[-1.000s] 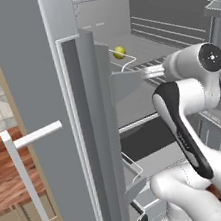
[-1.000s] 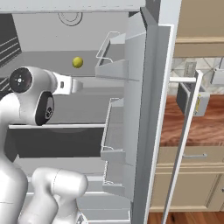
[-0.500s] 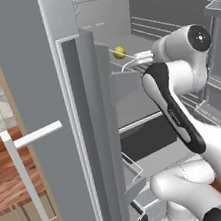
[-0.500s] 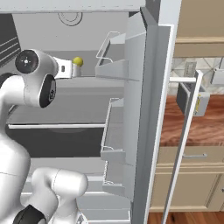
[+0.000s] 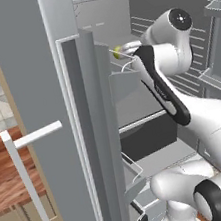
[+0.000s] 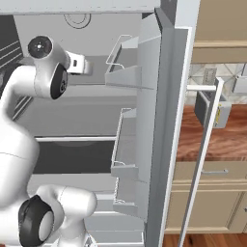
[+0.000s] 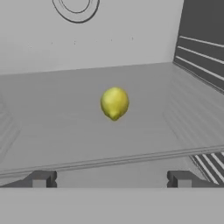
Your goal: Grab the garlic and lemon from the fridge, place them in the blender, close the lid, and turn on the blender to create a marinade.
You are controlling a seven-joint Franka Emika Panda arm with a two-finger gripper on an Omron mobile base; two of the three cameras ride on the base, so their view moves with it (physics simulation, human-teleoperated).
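The lemon [image 7: 114, 103], small, round and yellow-green, lies alone on a grey upper shelf [image 7: 61, 131] of the open fridge [image 5: 25, 70]. My gripper [image 7: 111, 180] is open. Its two dark fingertips [image 7: 41, 179] stand wide apart just short of the shelf's front edge, and the lemon sits a little beyond, centred between them. From the left base view, a sliver of the lemon [image 5: 117, 52] shows just past the gripper [image 5: 124, 49]. In the right base view the gripper [image 6: 88, 65] reaches into the fridge [image 6: 166, 96]. The garlic, the blender and the lid are out of view.
Both fridge doors stand open with wire-edged bins [image 6: 126, 72] [image 5: 121, 78] close to the arm on either side. A dark drawer [image 5: 152, 136] lies below the shelves. Long door handles [image 6: 202, 159] [image 5: 28, 186] jut out. A wooden counter [image 6: 224, 140] lies to the right.
The arm has swung up and reached deeper into the fridge, bringing the hand from lower right of the lemon to right in front of it. The jaws have stayed open.
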